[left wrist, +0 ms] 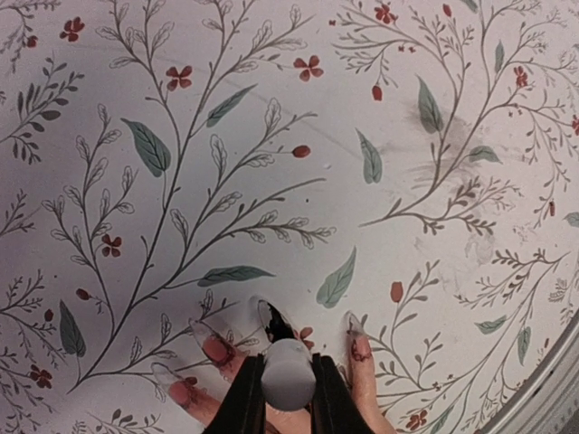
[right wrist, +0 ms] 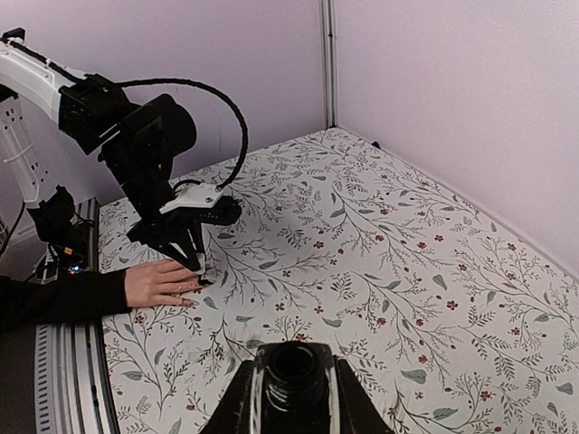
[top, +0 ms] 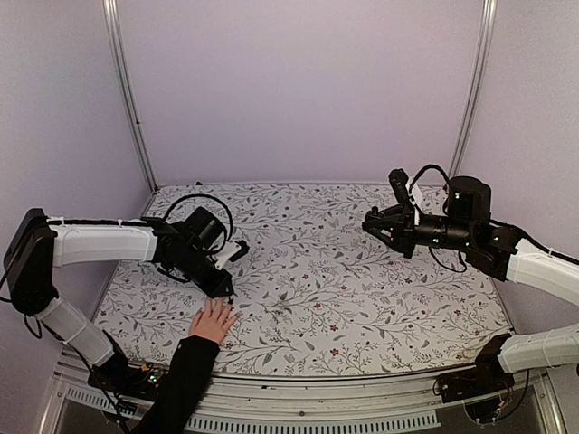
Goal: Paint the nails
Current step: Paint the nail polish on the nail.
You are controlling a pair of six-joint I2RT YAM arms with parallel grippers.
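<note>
A light-skinned hand (top: 213, 321) with a black sleeve lies flat on the floral table near the front left; it also shows in the right wrist view (right wrist: 161, 282). My left gripper (top: 226, 292) is shut on a white brush cap (left wrist: 288, 372) and holds it right over the fingertips. In the left wrist view the long clear nails show: the middle nail (left wrist: 270, 318) is partly covered in dark polish, and the nails beside it (left wrist: 353, 325) (left wrist: 203, 334) look clear. My right gripper (top: 373, 226) is raised at the right, shut on an open dark bottle (right wrist: 294, 380).
The floral tablecloth (top: 344, 289) covers the table. Lilac walls and metal posts (top: 127, 90) enclose the back and sides. A metal rail (top: 344, 398) runs along the near edge. The sleeve (top: 176, 384) reaches in over the front left edge.
</note>
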